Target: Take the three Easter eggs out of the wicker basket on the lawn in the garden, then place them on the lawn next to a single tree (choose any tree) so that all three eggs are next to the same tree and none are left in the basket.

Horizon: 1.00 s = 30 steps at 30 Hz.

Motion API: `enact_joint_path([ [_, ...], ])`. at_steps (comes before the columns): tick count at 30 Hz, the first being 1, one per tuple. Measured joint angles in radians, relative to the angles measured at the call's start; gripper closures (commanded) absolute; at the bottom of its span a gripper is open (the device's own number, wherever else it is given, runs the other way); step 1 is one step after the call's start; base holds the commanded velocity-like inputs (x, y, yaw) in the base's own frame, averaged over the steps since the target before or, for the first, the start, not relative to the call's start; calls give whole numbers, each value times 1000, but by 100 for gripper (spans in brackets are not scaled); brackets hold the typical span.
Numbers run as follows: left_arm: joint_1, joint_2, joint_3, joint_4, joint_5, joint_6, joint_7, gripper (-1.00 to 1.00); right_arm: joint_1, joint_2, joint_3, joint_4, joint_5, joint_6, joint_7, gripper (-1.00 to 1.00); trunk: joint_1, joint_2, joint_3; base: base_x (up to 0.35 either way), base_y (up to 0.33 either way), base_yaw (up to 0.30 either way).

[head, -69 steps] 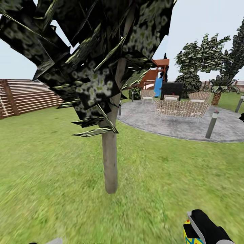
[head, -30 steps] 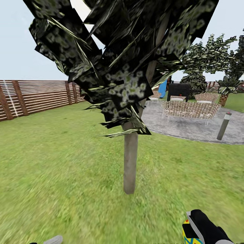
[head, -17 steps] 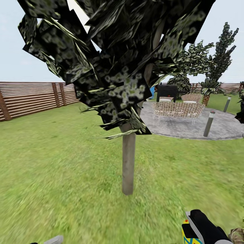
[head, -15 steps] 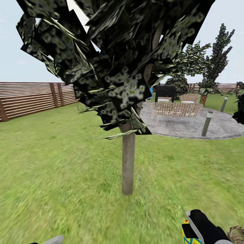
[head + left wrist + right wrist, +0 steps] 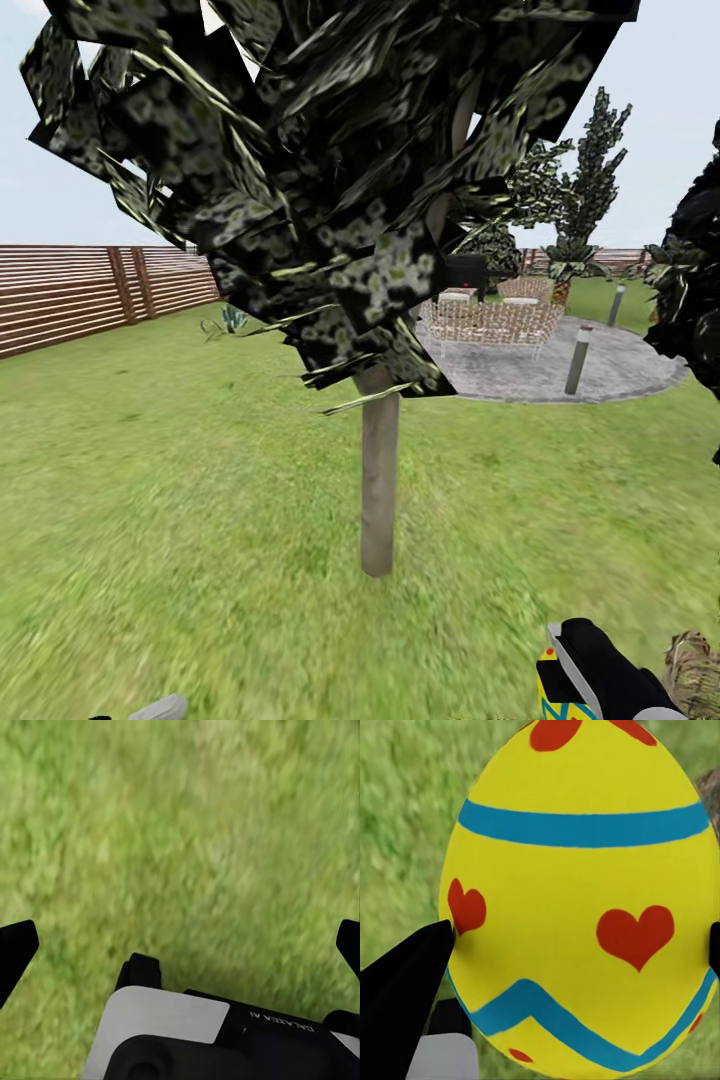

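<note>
Tree (image 5: 378, 490) stands on the lawn (image 5: 180, 470) straight ahead of me in the head view: pale grey-beige trunk upright, blocky dark foliage mottled with pale flecks spreading above it.

My right tool (image 5: 577, 945) is closed on one Easter egg (image 5: 585, 885). Wrist view: black fingertips (image 5: 405, 982) press both flanks of the egg, which is yellow with blue bands, a blue zigzag and red hearts. In the head view the tool (image 5: 560, 685) sits low, on the near right of the trunk base, with a sliver of the egg (image 5: 553, 690) visible beside the black finger. Grass lies between tool and trunk; the egg is off the ground.

My left tool (image 5: 180, 945) is spread wide, with a black fingertip at each side edge of the wrist view and nothing but grass between them. It holds nothing.

A brown woven shape (image 5: 692, 665) shows just right of the right tool; too little of it is visible to identify.

Behind the tree, to its right: grey round patio (image 5: 610, 365) with pale woven chairs (image 5: 490, 322) and short bollard lamps (image 5: 577, 360). Behind the tree, to its left: brown slatted fence (image 5: 90, 290). More trees stand beyond the patio.
</note>
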Motion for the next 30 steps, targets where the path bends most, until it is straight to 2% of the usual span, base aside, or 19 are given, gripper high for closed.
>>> enact_joint_path([
  [11,0,0,0,0,-1,0,1,-100,0,3,0,0,0,0,0,100,0,0,0,0,331,-17],
  [24,0,-2,0,2,-2,-1,1,-100,0,9,0,0,0,0,0,100,0,0,7,0,331,-258],
  [30,0,-2,0,1,-1,0,1,-100,0,10,0,0,0,0,0,100,0,0,9,0,331,-137],
])
